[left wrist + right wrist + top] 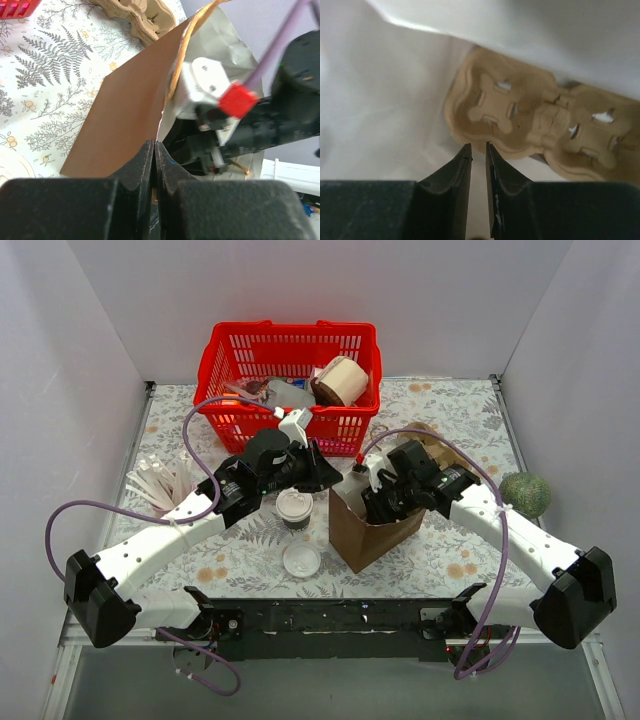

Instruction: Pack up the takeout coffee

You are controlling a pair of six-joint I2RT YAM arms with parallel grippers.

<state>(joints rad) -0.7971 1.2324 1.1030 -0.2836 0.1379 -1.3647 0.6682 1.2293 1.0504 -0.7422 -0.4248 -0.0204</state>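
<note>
The takeout coffee point(295, 508) is seen standing upright on the floral surface point(240, 562), just to the left of an open brown paper bag point(372, 536). Its long axis is held vertical, with the white lid pointing up and the dark base set down on the surface. It is touched by neither arm. A loose white lid point(301, 560) is laid flat in front of the cup, also left of the bag. The left gripper point(154, 146) is placed at the bag's left rim, its fingers pressed together on the paper edge. The right gripper point(478, 146) is lowered into the bag's mouth, its fingers parted by a narrow gap with nothing between them. A pulp cup carrier point(520, 115) is seen beyond the bag, and a red basket point(216, 352) farther behind it.
</note>
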